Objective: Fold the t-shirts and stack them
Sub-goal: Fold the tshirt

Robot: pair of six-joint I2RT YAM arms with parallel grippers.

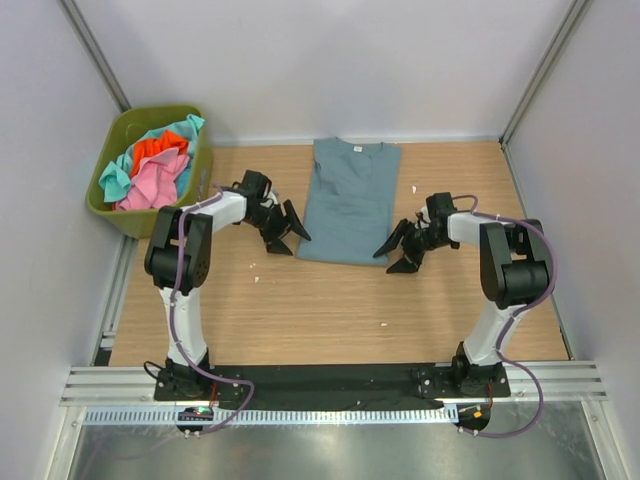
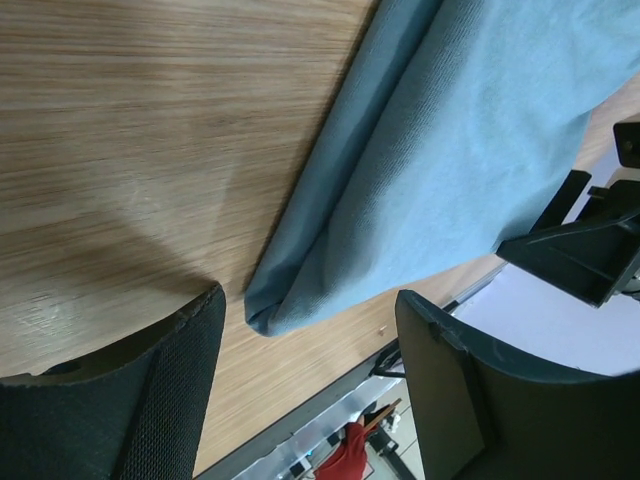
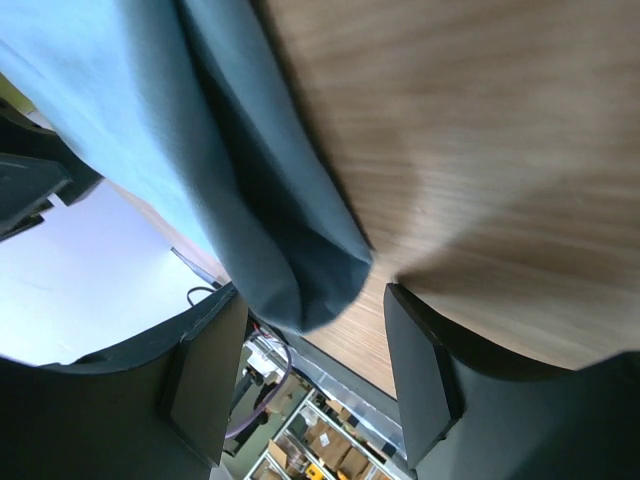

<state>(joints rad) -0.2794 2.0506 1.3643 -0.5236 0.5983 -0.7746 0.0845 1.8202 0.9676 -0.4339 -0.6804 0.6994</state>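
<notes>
Both grippers are sitting low over the table (image 1: 250,320), flanking the near hem of the slate-blue t-shirt (image 1: 350,200).

Left gripper (image 1: 288,236) is gaping wide with nothing in it. In the left wrist view the near-left hem corner (image 2: 265,315) is lying just ahead of the gap between its fingers (image 2: 170,390), not yet between them.

Right gripper (image 1: 397,255) is mirroring that, spread and empty. The near-right hem corner (image 3: 320,290) is poking into the mouth between its fingers (image 3: 420,380), with no contact I can confirm.

The shirt is lying flat mid-table, collar at the far end, sides already turned in to a long narrow panel.

Handling, my read: light, limp knit with zero stiffness. It's going to sag and drag, and the layers may slide apart. The corners are stacked folds, so I'm thinking pinch both hem corners through all layers, pads low to the wood, then carry both toward the collar together. An uneven lift is likely to skew the fold.

Far left: the olive-green bin (image 1: 115,222) is holding the pink (image 1: 150,185), orange-red (image 1: 160,150) and turquoise (image 1: 115,180) shirts, bunched and unfolded.
</notes>
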